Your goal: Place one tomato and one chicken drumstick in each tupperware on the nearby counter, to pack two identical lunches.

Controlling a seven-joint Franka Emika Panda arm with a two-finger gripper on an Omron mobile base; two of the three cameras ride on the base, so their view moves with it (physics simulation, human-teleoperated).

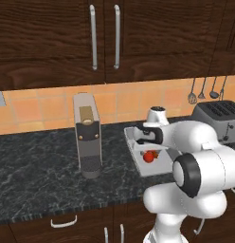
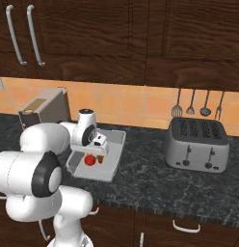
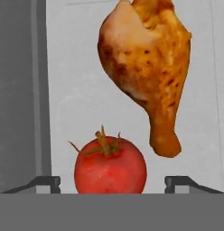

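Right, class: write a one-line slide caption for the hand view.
End effector, fingers apart, poised over a tomato lying beside a chicken drumstick in a light-grey tupperware.

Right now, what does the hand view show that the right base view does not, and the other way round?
Hand view alone: the tomato's green stem. Right base view alone: the silver toaster, the hanging utensils, the black counter and the upper cabinets. Both share: the tomato and the chicken drumstick in the light-grey tupperware, with the gripper open above it.
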